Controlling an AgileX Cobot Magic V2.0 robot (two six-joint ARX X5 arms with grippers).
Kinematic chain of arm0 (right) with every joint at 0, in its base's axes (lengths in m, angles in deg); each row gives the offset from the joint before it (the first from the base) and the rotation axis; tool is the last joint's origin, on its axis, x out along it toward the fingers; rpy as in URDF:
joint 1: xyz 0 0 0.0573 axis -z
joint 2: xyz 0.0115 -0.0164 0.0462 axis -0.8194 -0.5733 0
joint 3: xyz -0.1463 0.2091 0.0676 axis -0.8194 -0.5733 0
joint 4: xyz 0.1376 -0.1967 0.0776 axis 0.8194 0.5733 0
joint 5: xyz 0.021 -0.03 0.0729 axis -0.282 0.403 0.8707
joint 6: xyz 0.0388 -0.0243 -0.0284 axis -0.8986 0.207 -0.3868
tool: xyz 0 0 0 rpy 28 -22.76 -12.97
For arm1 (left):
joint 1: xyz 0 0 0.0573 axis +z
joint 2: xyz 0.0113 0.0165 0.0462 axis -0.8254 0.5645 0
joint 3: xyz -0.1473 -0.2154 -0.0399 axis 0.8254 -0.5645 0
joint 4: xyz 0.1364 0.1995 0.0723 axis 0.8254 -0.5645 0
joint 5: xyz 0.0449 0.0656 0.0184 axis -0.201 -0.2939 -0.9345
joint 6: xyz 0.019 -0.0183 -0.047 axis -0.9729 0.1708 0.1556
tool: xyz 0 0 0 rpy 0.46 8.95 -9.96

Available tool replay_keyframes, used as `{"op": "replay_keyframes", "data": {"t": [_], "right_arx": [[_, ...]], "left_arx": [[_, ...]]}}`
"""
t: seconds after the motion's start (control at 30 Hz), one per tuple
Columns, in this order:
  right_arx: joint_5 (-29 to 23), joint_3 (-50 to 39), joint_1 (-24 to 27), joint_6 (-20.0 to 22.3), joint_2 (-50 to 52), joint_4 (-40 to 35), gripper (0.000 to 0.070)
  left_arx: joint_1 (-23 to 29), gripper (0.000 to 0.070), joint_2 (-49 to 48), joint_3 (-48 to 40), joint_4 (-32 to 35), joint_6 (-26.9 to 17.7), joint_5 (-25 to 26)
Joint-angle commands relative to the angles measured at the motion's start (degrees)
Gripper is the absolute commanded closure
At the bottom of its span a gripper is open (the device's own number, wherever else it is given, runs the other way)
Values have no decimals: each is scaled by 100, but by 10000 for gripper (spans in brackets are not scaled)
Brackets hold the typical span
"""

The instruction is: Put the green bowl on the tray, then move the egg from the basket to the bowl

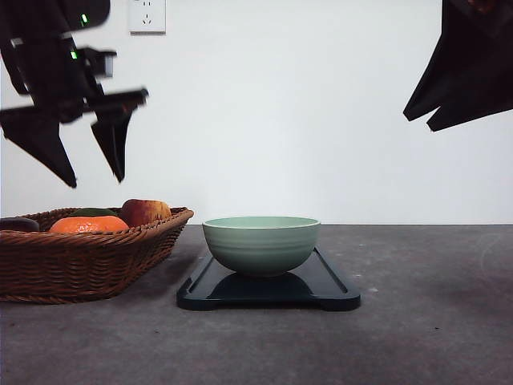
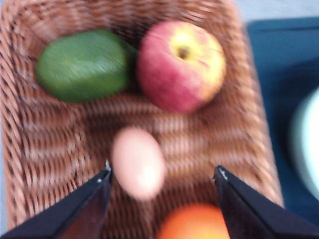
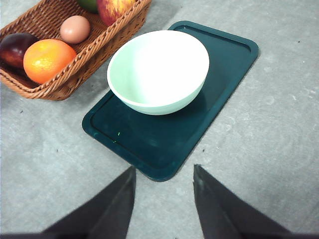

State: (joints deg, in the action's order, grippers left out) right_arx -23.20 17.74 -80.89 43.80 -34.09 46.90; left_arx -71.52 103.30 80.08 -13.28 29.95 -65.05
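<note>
Left wrist view shows my left gripper spread wide over the basket, empty, with the egg below it, nearer one finger than the other. An apple and a green fruit lie beyond the fingertips; an orange sits close under the other finger. I judge the bowl step done: the green bowl rests on the tray. To do this well I should centre on the egg, descend straight, avoid nudging the orange, and close gently. My right gripper hangs open above bare table off the tray's near right corner.
</note>
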Motion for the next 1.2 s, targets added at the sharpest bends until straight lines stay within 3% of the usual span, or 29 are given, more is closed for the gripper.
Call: {"op": "replay_keyframes", "data": {"t": [0.0, 0.53, 0.97, 1.03, 1.17], "right_arx": [[-3, 26, -35, -40, -35, -54, 475], [-2, 26, -35, -66, -35, -49, 475], [-17, 26, -35, -64, -35, -49, 475], [-19, 26, -35, -64, -35, -51, 475], [-20, 26, -35, -64, -35, -51, 475]], "left_arx": [[-13, 319, 211, 141, 94, 87, -38], [160, 309, 1186, 141, 281, 173, -105], [183, 316, 1304, 141, 392, 179, -98], [178, 332, 1304, 141, 394, 179, -98], [178, 459, 1304, 141, 352, 179, -98]]}}
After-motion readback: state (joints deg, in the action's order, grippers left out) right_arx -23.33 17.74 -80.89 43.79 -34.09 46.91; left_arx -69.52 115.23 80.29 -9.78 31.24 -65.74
